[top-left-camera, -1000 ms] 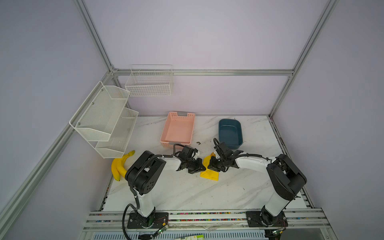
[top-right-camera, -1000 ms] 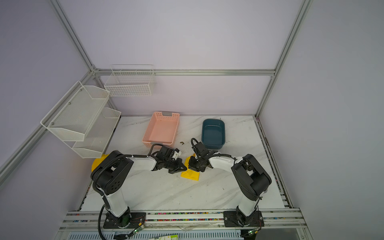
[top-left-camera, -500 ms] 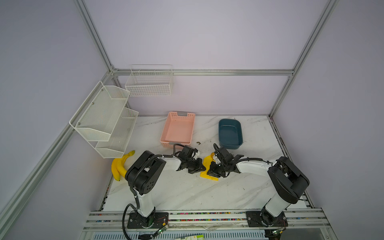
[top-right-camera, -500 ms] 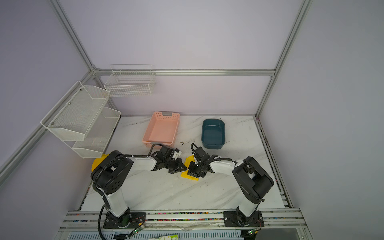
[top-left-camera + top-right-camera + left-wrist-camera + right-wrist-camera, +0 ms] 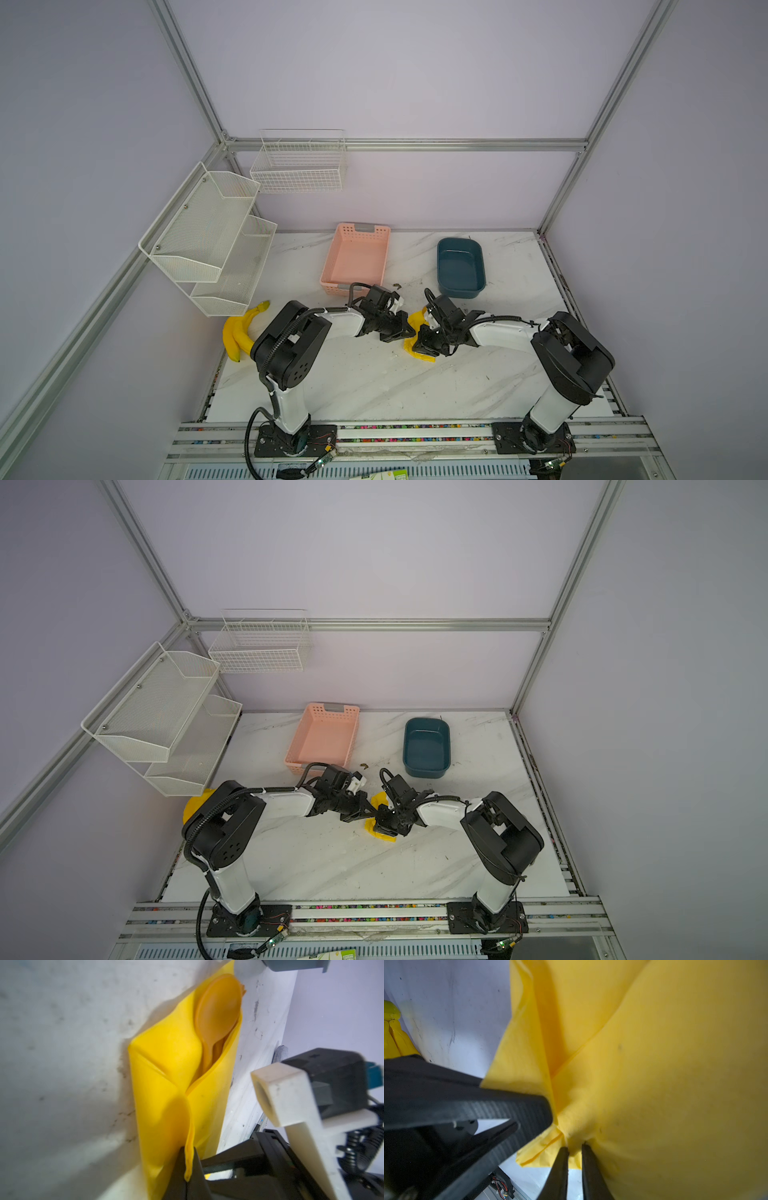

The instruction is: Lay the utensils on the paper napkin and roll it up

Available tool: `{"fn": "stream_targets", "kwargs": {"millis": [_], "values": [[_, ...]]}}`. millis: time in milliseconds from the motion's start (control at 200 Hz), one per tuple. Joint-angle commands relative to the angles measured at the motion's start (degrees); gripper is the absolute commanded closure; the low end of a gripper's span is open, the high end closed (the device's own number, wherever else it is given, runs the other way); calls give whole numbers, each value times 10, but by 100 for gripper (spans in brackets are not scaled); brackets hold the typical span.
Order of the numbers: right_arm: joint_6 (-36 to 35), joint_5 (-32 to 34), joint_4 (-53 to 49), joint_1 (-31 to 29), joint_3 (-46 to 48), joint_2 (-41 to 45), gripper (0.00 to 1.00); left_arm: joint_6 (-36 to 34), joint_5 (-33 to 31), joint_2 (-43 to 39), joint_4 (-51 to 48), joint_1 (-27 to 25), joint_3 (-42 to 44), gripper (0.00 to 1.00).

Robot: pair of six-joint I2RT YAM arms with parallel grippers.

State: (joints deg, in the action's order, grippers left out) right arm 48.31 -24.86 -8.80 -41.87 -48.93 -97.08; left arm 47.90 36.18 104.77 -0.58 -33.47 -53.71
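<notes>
The right end effector [image 5: 424, 345] is being drawn farther from the blue tub [image 5: 460, 266], and more of the paper napkin [image 5: 416, 321] is being covered by it.

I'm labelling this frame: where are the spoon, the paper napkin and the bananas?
spoon [image 5: 218, 1005]: left wrist view, on its bowl.
paper napkin [image 5: 160, 1088]: left wrist view, on the folded-over flap.
bananas [image 5: 237, 332]: in a top view, on the middle of the bunch.
</notes>
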Motion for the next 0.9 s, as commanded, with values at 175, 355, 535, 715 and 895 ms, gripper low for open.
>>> {"fn": "stream_targets", "kwargs": {"millis": [175, 355, 535, 715, 895], "values": [[-3, 22, -23, -5, 3, 2, 83, -12, 31, 21, 0, -23, -61, 98], [0, 23, -27, -5, 0, 39, 84, -13, 16, 35, -1, -25, -48, 98], [16, 42, -42, -1, 0, 91, 84, -19, -1, 34, -6, -25, -39, 98], [21, 55, -52, 29, 22, 130, 84, -21, 1, 32, -7, -25, -39, 98], [15, 61, -54, 58, 50, 143, 84, -27, 6, 21, -8, -25, -46, 98]]}}
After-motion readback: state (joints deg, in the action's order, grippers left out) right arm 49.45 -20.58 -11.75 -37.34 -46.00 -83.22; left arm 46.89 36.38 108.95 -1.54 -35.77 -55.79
